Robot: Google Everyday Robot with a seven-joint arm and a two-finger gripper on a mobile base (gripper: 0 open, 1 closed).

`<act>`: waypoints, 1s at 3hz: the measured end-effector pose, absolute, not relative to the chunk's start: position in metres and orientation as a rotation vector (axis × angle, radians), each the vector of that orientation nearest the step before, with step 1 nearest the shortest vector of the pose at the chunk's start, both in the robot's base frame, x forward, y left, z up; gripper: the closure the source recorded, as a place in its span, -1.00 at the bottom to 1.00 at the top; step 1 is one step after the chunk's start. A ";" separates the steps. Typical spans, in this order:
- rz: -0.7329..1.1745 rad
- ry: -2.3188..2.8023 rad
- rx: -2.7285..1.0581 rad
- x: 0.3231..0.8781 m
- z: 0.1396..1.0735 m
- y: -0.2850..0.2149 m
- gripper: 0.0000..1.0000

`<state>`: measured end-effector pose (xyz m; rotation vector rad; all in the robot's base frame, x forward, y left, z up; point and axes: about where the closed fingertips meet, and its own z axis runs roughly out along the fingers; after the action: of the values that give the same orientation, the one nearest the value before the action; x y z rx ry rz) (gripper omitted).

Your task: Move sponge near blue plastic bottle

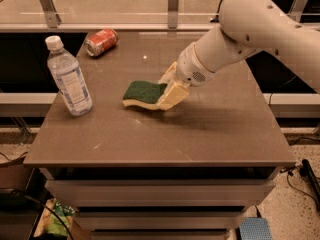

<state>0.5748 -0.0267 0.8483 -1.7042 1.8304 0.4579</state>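
The sponge point(142, 92), dark green on top with a pale yellow base, is held at its right end by my gripper point(169, 91), just above the brown table's middle. The gripper's cream fingers point(172, 96) are shut on the sponge. The blue plastic bottle point(69, 79), clear with a white cap and pale label, stands upright at the table's left side, a short gap to the left of the sponge. My white arm point(250, 29) reaches in from the upper right.
A red soda can point(101, 41) lies on its side at the table's back left. The brown table point(200, 134) has drawers under its front edge. A glass rail runs behind the table.
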 end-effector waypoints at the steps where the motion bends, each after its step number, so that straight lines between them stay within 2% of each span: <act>1: 0.482 1.788 -1.752 0.566 0.851 -0.011 1.00; 3: 0.516 1.759 -1.788 0.550 0.842 0.009 1.00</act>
<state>0.5497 0.0092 0.8418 -1.7878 1.7591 0.5160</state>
